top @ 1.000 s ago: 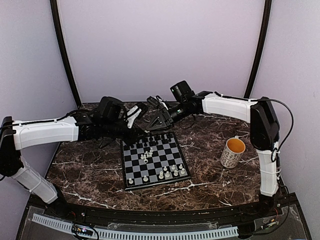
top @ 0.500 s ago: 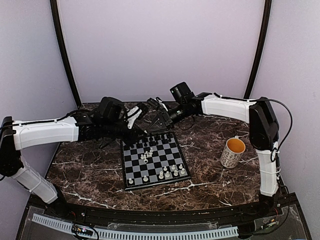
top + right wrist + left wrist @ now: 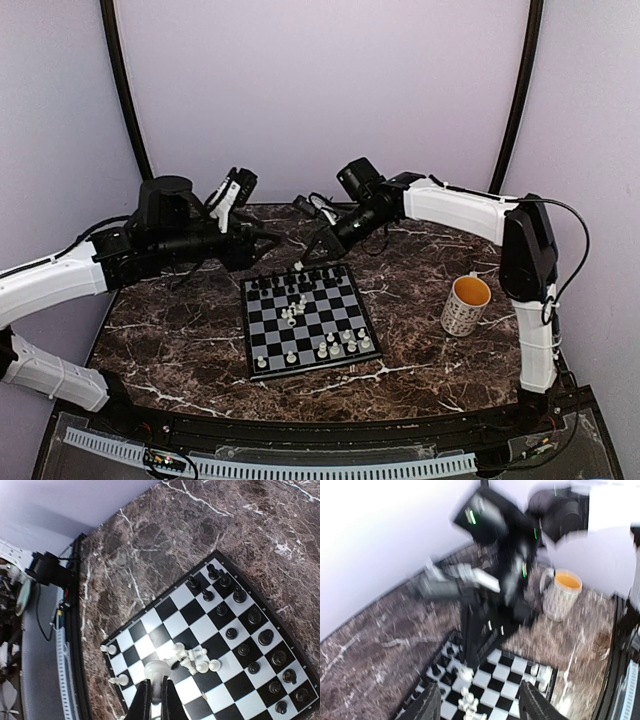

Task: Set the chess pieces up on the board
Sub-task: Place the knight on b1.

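White chessman (image 3: 155, 670), round-headed, sits pinched in the right gripper (image 3: 155, 684) near the far edge of the board (image 3: 276, 326), held high, likely so it clears the loose white cluster (image 3: 192, 660) mid-board. Black pieces (image 3: 265, 636) line the far rows. Left gripper (image 3: 479, 692) hangs off to the side, fingers spread and empty, seemingly leaving room for that placement

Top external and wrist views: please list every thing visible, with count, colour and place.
board: one, black and grey-white, table centre.
black pieces: about sixteen, black, board's far two rows.
white pieces: several, white, mid-board cluster and near rows.
mug: one, white, orange inside, right of board.
table: one, dark marble.
left fingers: two, black, open, raised near board's far-left corner.
right fingers: two, black, shut on one white piece above board.
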